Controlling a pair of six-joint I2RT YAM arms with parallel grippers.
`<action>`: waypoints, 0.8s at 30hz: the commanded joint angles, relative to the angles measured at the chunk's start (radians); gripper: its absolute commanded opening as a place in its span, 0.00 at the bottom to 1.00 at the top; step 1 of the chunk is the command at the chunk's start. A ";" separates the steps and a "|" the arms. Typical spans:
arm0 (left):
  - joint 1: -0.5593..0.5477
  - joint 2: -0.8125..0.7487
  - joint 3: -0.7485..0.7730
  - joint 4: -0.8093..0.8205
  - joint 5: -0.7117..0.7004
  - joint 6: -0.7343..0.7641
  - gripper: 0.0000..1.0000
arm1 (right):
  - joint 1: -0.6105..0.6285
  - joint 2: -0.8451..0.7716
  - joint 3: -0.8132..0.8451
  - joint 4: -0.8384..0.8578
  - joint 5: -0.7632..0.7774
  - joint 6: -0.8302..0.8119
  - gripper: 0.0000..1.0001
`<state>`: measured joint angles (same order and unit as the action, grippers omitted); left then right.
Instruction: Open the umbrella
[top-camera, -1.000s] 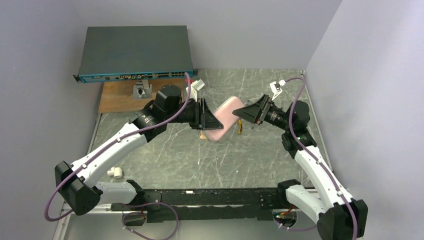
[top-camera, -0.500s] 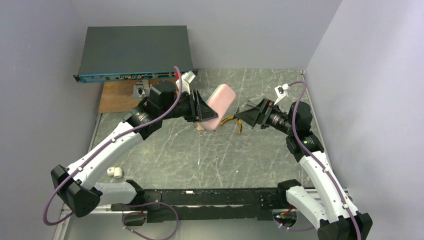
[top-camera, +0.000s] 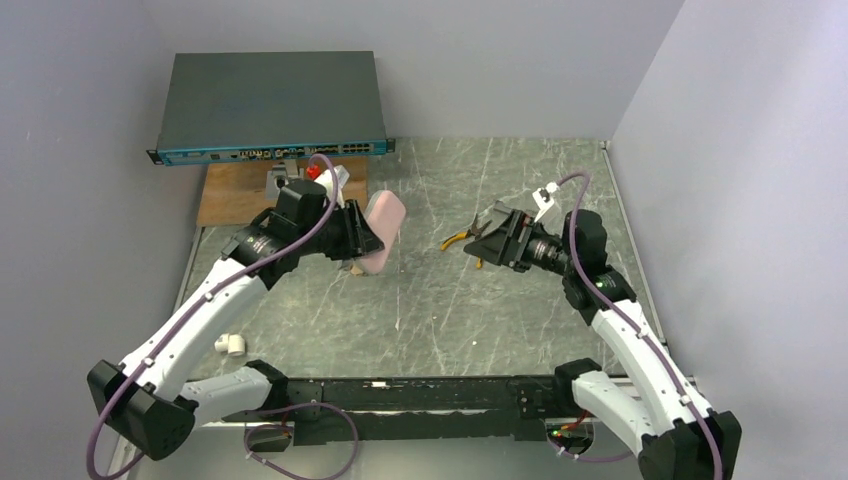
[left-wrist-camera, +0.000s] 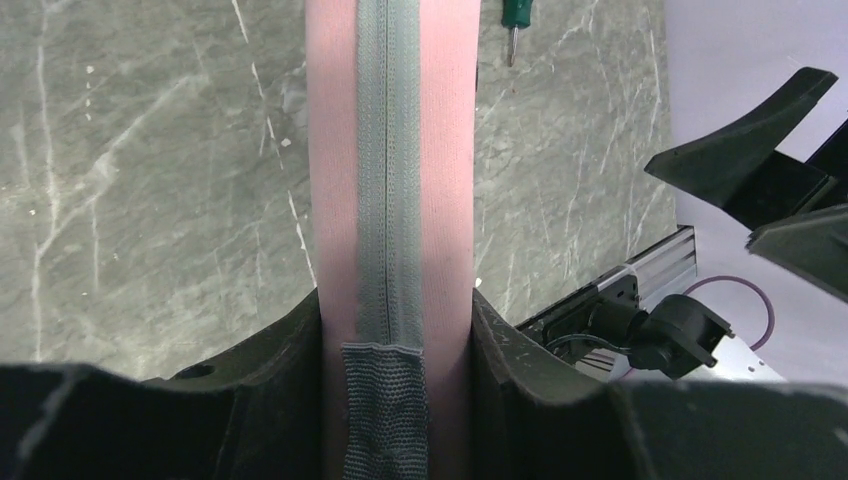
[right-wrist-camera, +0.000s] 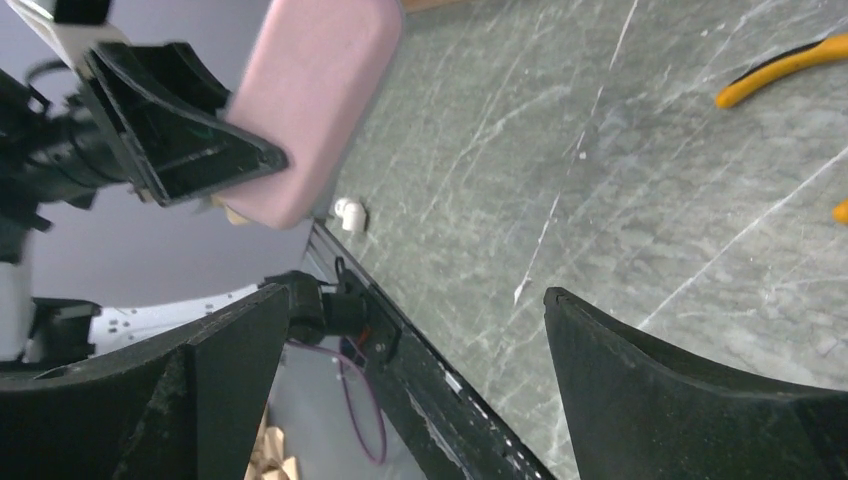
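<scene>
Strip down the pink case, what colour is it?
Grey strip, clearest in the left wrist view.

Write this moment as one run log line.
left hand: shut on pink sleeve | right hand: open, empty | zip: closed

- Umbrella sleeve (top-camera: 381, 230): plain pale pink, with a grey zip strip (left-wrist-camera: 388, 170) down its middle that ends in a grey mesh tab.
- Handle end (right-wrist-camera: 232, 214) under the sleeve: cream.
- Table (top-camera: 450, 310): dark grey-green stone pattern with thin white veins.
- Left gripper (left-wrist-camera: 395, 310) and right gripper (right-wrist-camera: 410, 300): matt black.
- Left arm (top-camera: 200, 310) and right arm (top-camera: 640, 350): white shells, black joints, purple cables (top-camera: 110, 400).
- Pliers (top-camera: 462, 240): yellow-orange handles.
- Screwdriver (left-wrist-camera: 517, 12): green handle.
- Box at the back (top-camera: 270, 95): dark grey top, blue front strip.
- Board (top-camera: 232, 195): brown wood.
- Small fitting (top-camera: 230, 345): white.
- Walls (top-camera: 720, 150): pale lavender-grey.
</scene>
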<state>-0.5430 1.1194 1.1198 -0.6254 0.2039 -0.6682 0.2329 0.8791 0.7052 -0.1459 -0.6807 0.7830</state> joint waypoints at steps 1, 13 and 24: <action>0.010 -0.080 0.026 0.014 0.050 0.041 0.00 | 0.092 -0.069 0.046 -0.124 0.105 -0.098 1.00; 0.010 -0.066 0.170 -0.125 0.039 -0.003 0.00 | 0.323 -0.336 -0.030 -0.090 0.386 -0.213 0.99; 0.037 0.131 0.468 -0.242 0.097 -0.075 0.00 | 0.659 -0.212 -0.141 0.277 0.630 -0.534 0.90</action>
<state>-0.5217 1.1995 1.5131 -0.8906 0.2371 -0.7113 0.7719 0.6048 0.6056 -0.1131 -0.1680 0.4213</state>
